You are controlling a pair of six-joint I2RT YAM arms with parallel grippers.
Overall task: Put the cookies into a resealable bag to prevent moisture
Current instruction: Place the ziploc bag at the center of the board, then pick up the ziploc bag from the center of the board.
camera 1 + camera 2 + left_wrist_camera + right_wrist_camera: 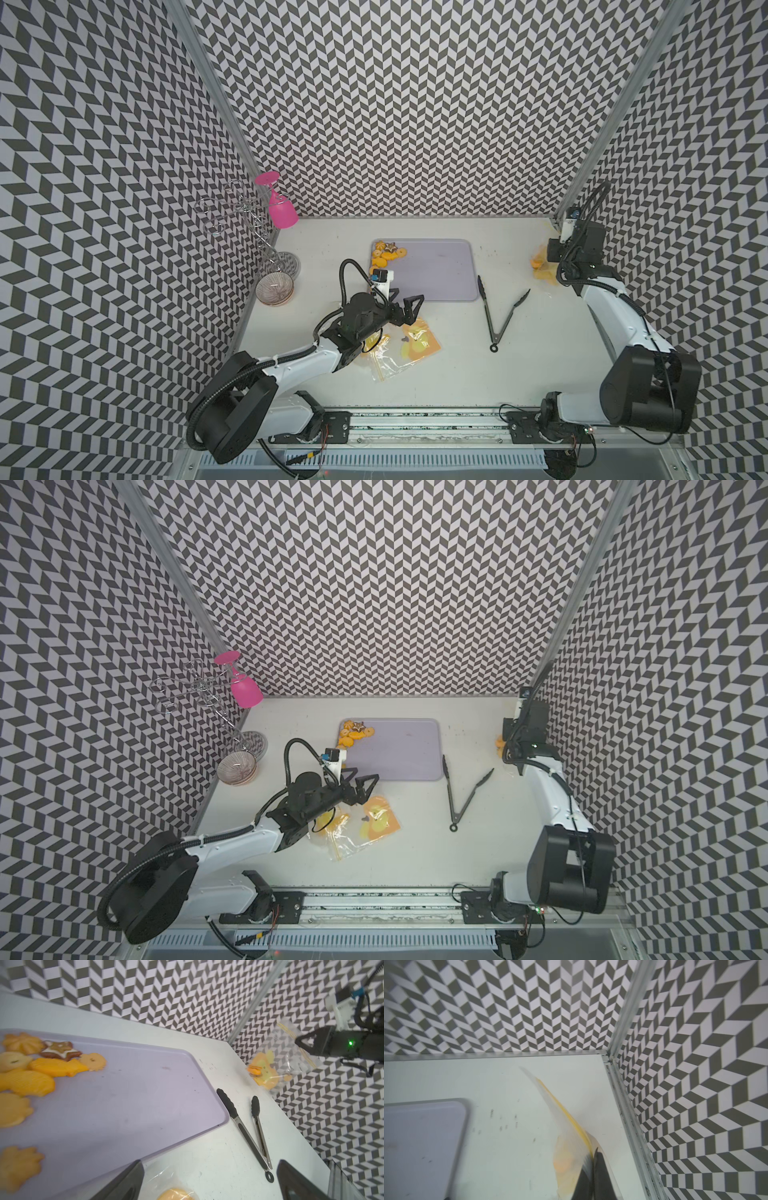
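R fingers [601, 1180] pinch hanging bag [566, 1136]; L fingers [124, 1184] spread, empty, cookies [56, 1067] nearby, to their side. Next, likely: grab one.

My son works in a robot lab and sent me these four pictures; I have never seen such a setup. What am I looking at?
Two robot arms, left and right, are mounted at the near edge of the table. Two pictures look down from a twin camera overhead; the other two come from a camera on each arm's wrist. The left hand is open and empty, near a chick-printed bag lying flat. The right hand is shut on a second bag near the far corner; something orange seems to be inside. Also on the table: a lilac tray with toy cookies bunched in one corner, black tongs, stacked bowls, and a pink glass hanging on a wire stand.
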